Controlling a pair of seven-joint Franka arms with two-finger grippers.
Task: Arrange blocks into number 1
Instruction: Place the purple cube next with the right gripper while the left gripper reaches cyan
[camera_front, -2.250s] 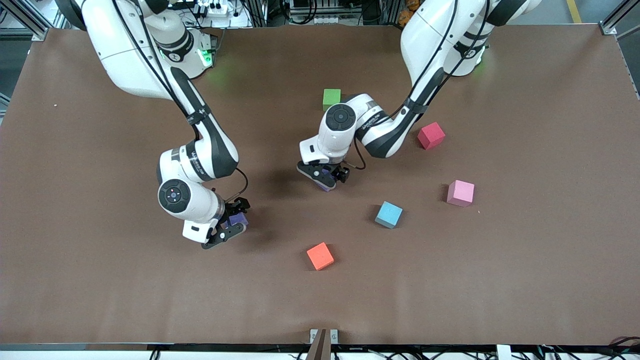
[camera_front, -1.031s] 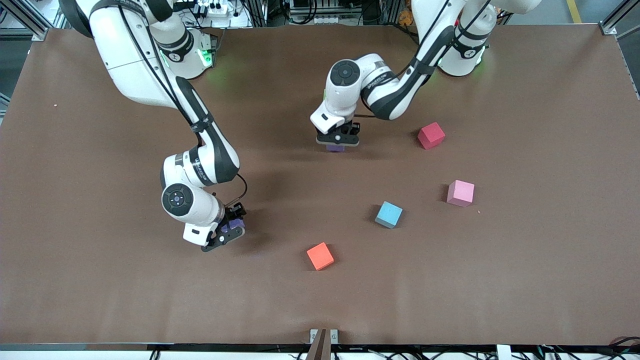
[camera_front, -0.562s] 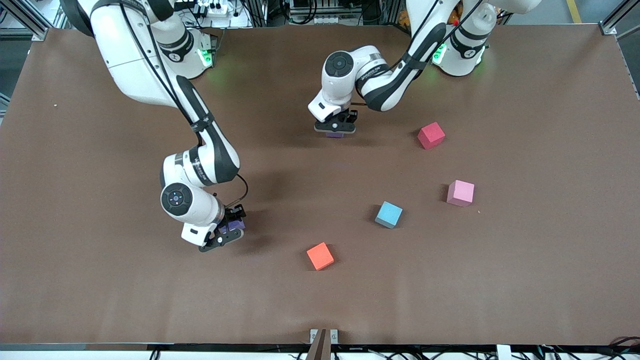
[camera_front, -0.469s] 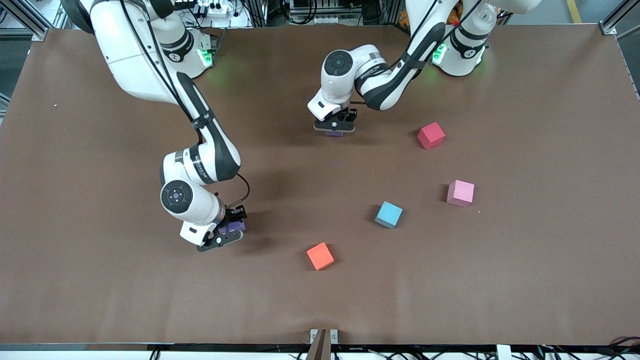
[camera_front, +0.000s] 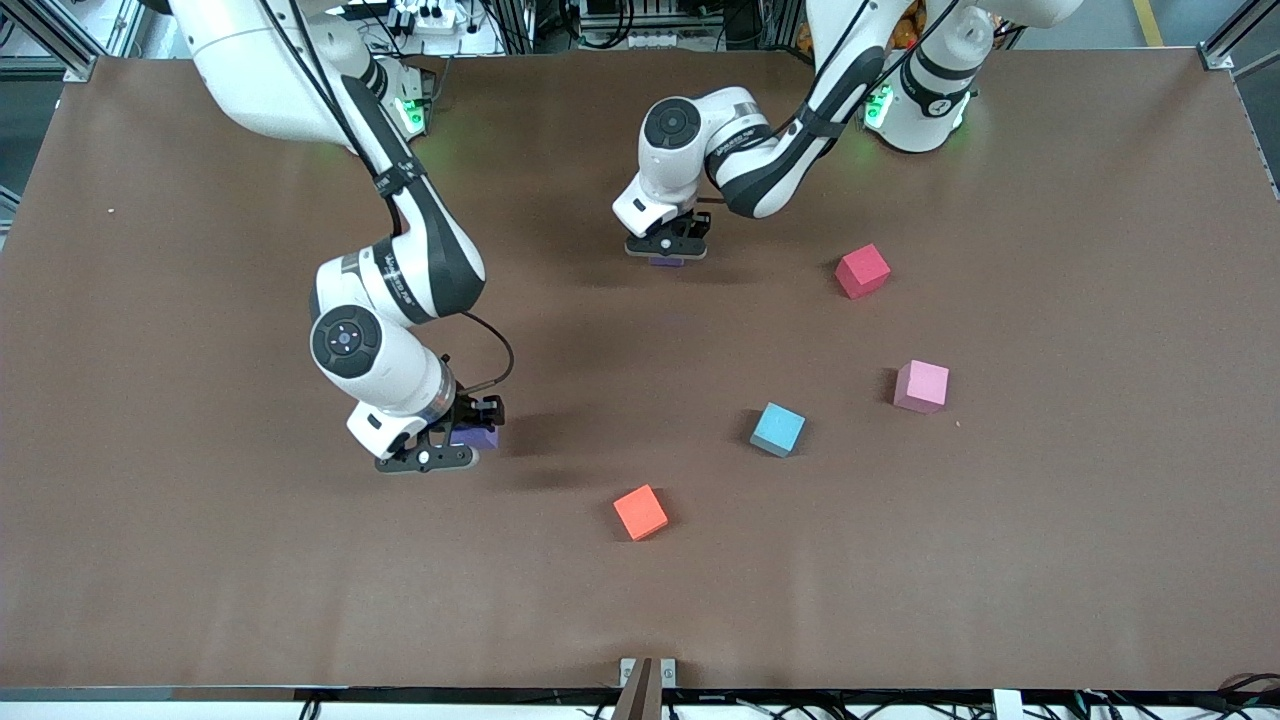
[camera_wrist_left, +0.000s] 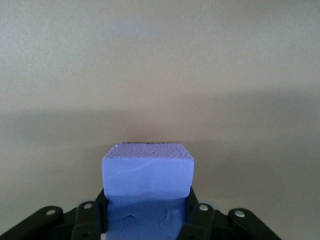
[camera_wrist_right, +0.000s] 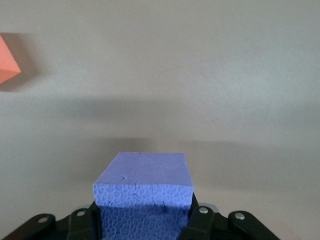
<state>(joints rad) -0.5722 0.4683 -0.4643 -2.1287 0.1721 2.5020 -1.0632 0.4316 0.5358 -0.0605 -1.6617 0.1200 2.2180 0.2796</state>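
On the brown tabletop (camera_front: 1050, 560), the right gripper (camera_front: 440, 450) hung raised toward the right arm's end, its jaws clenched on a purple block (camera_wrist_right: 142, 187), while the left gripper (camera_front: 668, 247) hovered low near the robots' bases, jaws grasping a second purple block (camera_wrist_left: 148, 177). The red block (camera_front: 862, 271), pink block (camera_front: 921, 386), light blue block (camera_front: 778, 429) and orange block (camera_front: 640, 512) lay loose and well apart, the orange nearest the front camera.
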